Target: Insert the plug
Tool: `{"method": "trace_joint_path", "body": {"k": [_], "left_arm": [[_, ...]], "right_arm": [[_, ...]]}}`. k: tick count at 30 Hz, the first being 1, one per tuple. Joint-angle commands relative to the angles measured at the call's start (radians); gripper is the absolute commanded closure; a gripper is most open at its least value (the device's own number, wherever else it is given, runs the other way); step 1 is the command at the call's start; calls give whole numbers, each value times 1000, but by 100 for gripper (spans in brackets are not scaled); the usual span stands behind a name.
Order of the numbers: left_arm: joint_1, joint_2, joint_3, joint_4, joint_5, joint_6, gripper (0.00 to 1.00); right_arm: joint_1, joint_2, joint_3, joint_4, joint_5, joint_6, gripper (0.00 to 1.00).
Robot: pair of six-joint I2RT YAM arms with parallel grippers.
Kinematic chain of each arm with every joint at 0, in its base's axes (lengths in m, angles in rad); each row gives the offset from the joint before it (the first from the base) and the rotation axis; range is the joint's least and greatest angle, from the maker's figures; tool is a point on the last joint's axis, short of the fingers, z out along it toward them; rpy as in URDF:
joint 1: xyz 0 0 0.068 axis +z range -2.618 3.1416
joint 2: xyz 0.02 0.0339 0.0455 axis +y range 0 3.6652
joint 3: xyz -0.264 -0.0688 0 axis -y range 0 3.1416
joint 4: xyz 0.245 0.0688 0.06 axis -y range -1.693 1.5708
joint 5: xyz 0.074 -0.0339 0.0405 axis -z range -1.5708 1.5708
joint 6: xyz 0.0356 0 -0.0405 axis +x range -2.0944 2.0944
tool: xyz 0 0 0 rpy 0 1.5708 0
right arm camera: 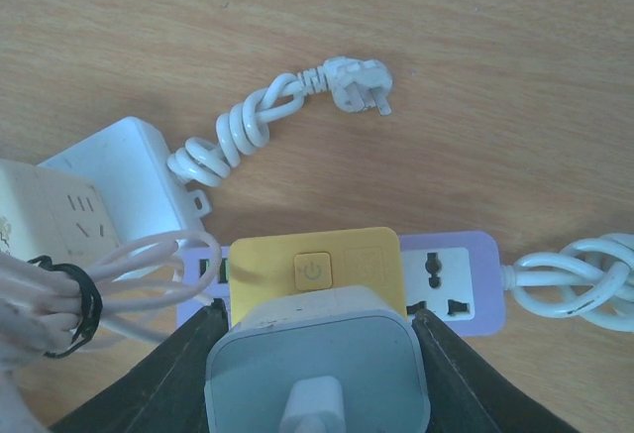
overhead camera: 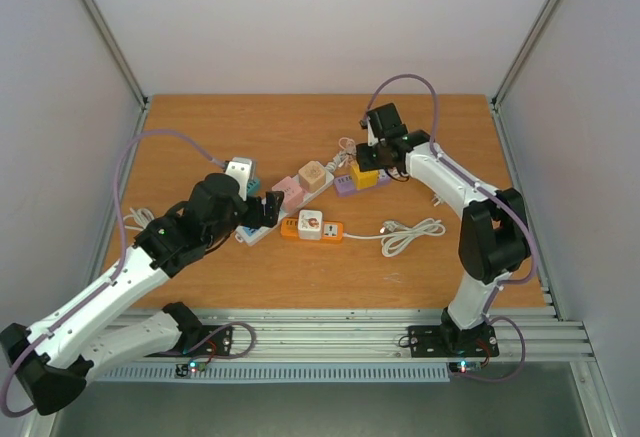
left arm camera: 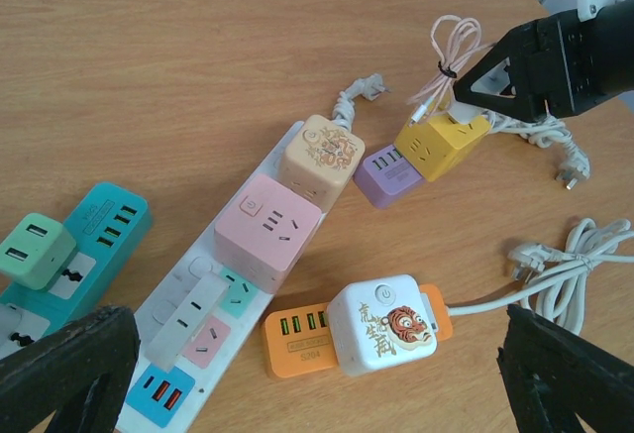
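Observation:
My right gripper is shut on a white charger plug, with a black finger on each side of it. The plug sits tilted against the top of a yellow cube socket, which stands on a purple power strip. Its prongs are hidden. A pale cable bundle hangs from the plug at the left. The left wrist view shows the same plug on the yellow cube. My left gripper is open and empty, above an orange strip.
A white tiger-print cube sits on the orange strip. A long white strip carries a pink cube and a beige cube. A teal strip lies at the left. White cord coils lie at the right.

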Motion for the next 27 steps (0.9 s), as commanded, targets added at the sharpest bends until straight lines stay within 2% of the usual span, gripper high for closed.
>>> {"method": "trace_joint_path", "body": {"k": [1,5,12,27], "left_arm": [[2,6,-9,33,-8,9,1],[2,3,-11,29,-10,8,1],[2,7,-12,28,-13,9,1],[2,4,-14,17,-20,8,1]], "right_arm": [[30,26,-83,-37,77,9,61],[47,24,-129,-13,172,18,62],[47,18,-175,-8,212,58,63],[48,61,-148,-178,277,204,62]]}}
